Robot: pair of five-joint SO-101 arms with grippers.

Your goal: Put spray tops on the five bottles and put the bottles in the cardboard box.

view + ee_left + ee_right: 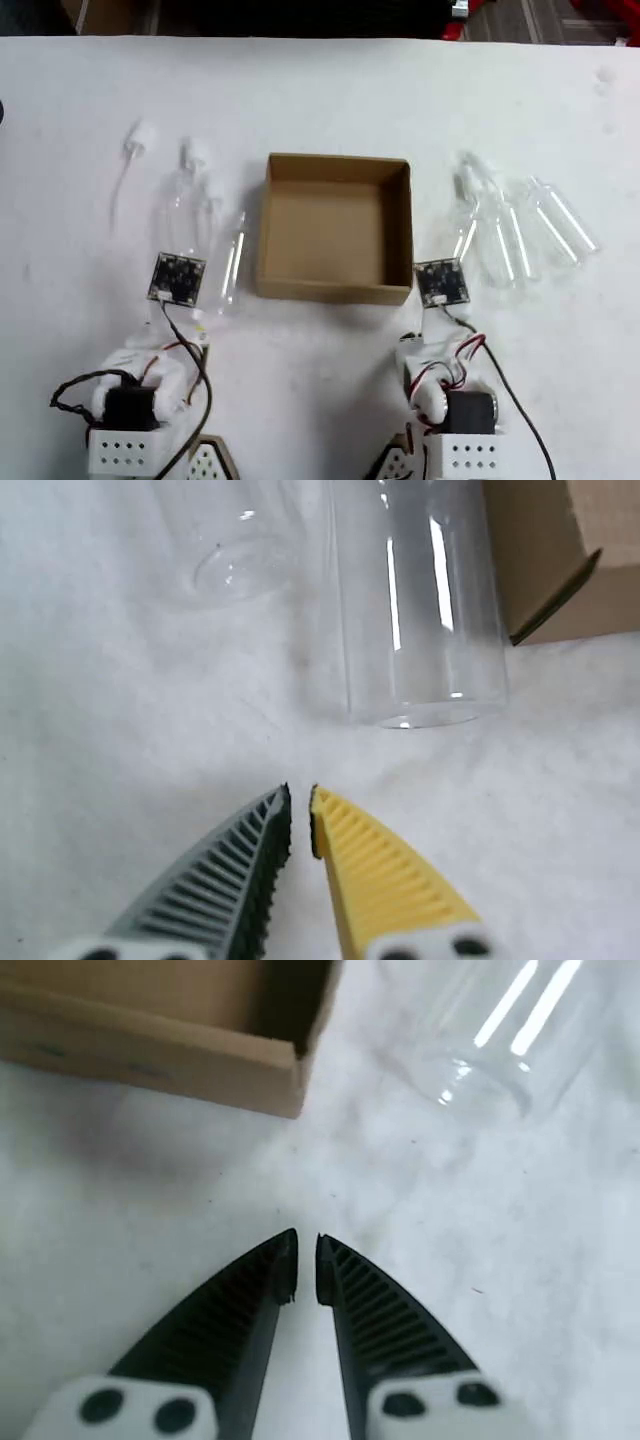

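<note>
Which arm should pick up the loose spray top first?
Probably left. The spray top lies on the left arm's side of the box, and the left claw is empty. The right claw sits across the box from it.

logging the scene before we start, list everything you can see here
cardboard box: 1, brown, open top, middle of the table
bottles: 5, clear, lying down; two left of the box, three right of it
spray top: 1 clearly loose, white with a thin tube, far left; any others too faint to count
table: 1, white
left claw: 1, grey and yellow, shut, just short of a bottle's base
right claw: 1, black, shut, near a box corner
</note>
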